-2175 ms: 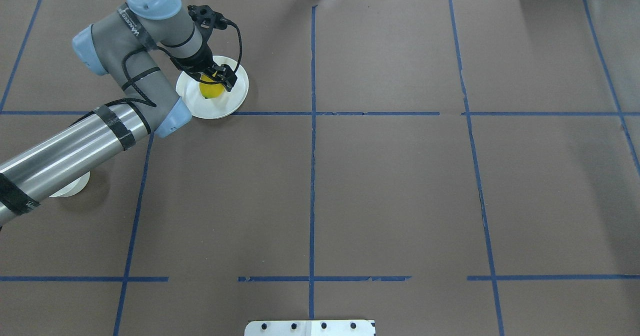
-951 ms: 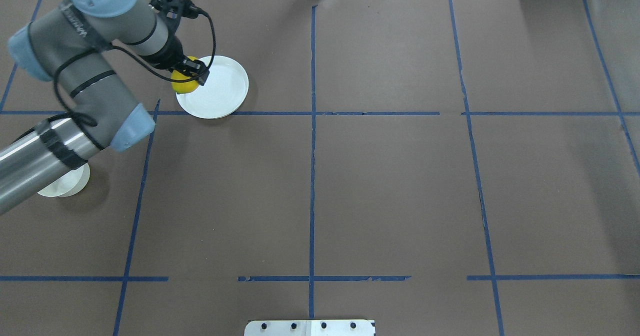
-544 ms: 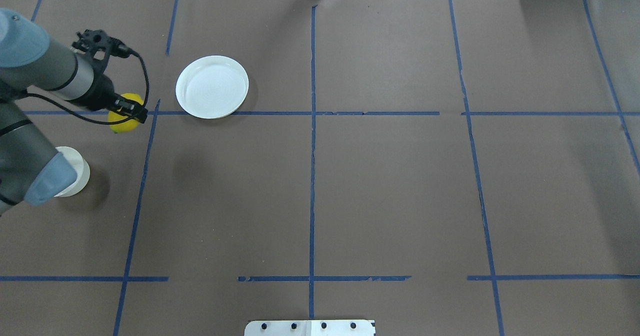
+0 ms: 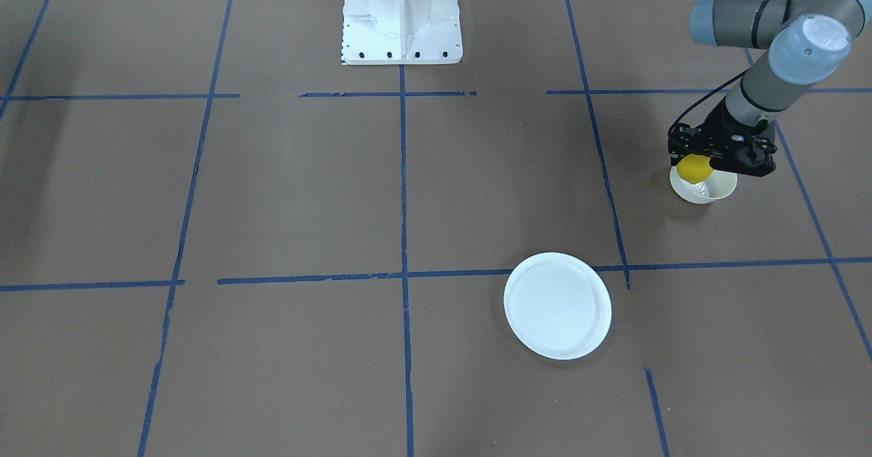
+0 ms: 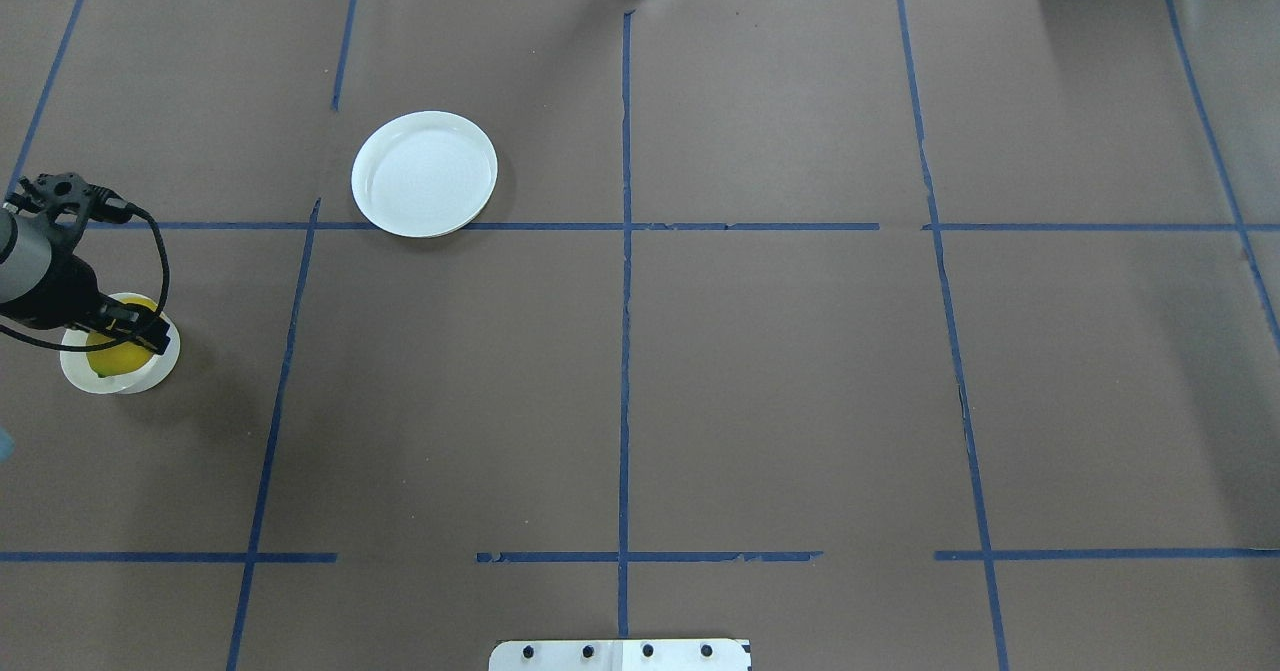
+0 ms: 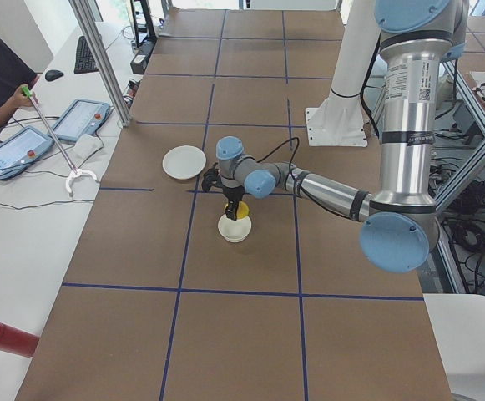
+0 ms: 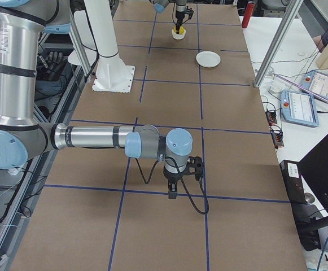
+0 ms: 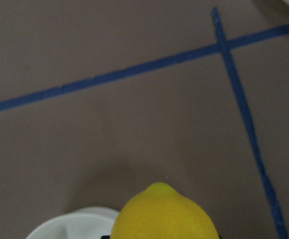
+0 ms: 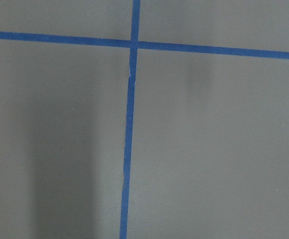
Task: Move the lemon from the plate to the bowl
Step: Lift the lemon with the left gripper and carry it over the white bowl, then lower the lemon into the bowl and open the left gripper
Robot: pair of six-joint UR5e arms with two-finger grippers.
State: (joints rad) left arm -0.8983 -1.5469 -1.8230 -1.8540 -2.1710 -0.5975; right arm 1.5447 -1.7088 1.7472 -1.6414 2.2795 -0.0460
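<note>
My left gripper [image 5: 128, 333] is shut on the yellow lemon [image 5: 112, 359] and holds it just above the small off-white bowl [image 5: 155, 371] at the table's left side. The front-facing view shows the lemon [image 4: 693, 168] hanging over the bowl [image 4: 708, 195], clear of its floor. The left wrist view shows the lemon [image 8: 164, 215] and a bit of the bowl's rim [image 8: 69, 226]. The white plate [image 5: 424, 173] lies bare, far from the gripper. My right gripper [image 7: 173, 195] shows only in the exterior right view, low over the table; I cannot tell whether it is open or shut.
Blue tape lines [image 5: 624, 251] divide the brown table cover. The robot's white base [image 4: 400, 14] stands at the table's near edge. The table's left edge lies well beyond the bowl.
My left gripper lifted the lemon off the plate and carried it left and toward the robot. It now holds the lemon over the bowl. The plate is left bare.
</note>
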